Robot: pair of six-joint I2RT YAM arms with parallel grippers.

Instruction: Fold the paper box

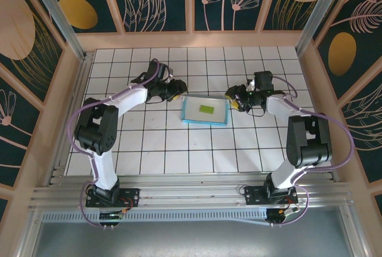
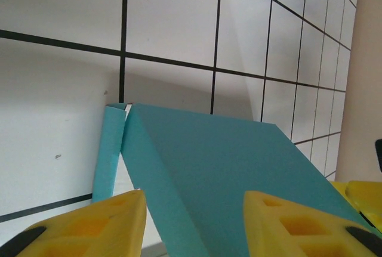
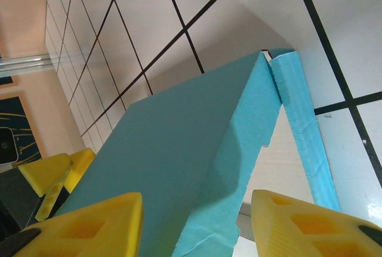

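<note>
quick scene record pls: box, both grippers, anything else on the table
box: turquoise outside, white inside, mid-table between the grippers
green piece: lime, lying on the box's white inside
left gripper: open, at the box's left end, straddling a turquoise panel
right gripper: open, at the box's right end, straddling a turquoise panel
table: white tiles, dark grid lines
</note>
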